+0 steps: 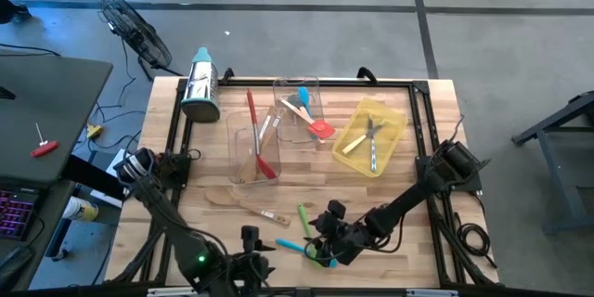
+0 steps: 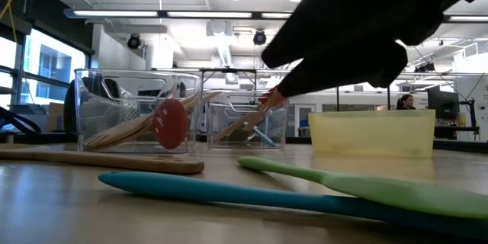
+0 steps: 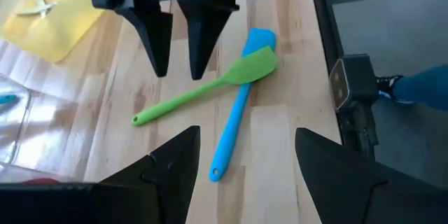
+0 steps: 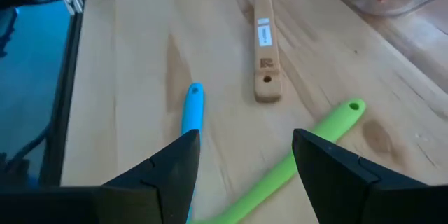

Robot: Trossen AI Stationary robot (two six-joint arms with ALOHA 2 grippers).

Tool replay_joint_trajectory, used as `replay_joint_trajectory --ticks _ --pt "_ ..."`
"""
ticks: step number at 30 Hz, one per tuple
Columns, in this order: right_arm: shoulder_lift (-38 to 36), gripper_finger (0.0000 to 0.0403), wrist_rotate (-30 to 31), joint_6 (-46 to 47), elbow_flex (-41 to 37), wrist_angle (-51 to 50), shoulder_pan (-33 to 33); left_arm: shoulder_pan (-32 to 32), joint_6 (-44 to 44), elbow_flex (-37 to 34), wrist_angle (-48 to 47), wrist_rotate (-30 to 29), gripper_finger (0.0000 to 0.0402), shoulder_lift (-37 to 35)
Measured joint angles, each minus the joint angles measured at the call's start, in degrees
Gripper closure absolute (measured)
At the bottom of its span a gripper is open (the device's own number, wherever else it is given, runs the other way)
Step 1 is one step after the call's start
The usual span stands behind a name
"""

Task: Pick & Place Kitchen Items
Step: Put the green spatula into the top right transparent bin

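Observation:
A green spatula (image 3: 203, 92) lies across a blue spatula (image 3: 234, 122) on the wooden table near its front edge; both also show in the high view as the green spatula (image 1: 303, 213) and the blue spatula (image 1: 290, 244). A wooden spoon (image 4: 264, 38) lies flat just to their left. My right gripper (image 3: 180, 73) hangs open over the green spatula's handle, fingers slanting down, one on either side, apart from it. My left gripper (image 3: 246, 133) stands open to the left of the pair, pointing at them from a little above.
Two clear trays (image 1: 251, 172) (image 1: 295, 83) at mid-table hold red, teal and wooden utensils. A yellow tray (image 1: 394, 121) to the right holds metal cutlery. A steel grater (image 1: 200, 83) lies at the far left. Black rails (image 1: 422, 139) frame the table.

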Motion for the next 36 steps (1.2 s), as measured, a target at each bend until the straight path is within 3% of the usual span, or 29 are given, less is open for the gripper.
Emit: replay_joint_trajectory --ticks 26,36 --pt "7.1 0.0182 -0.5 -1.9 0.0 0.3 1.0 0.0 -2.0 0.0 0.0 2.2 0.0174 0.0" --pt "10.0 0.0182 -1.1 2.6 0.2 1.7 1.0 0.0 -2.0 0.0 0.0 2.1 0.0174 0.0"
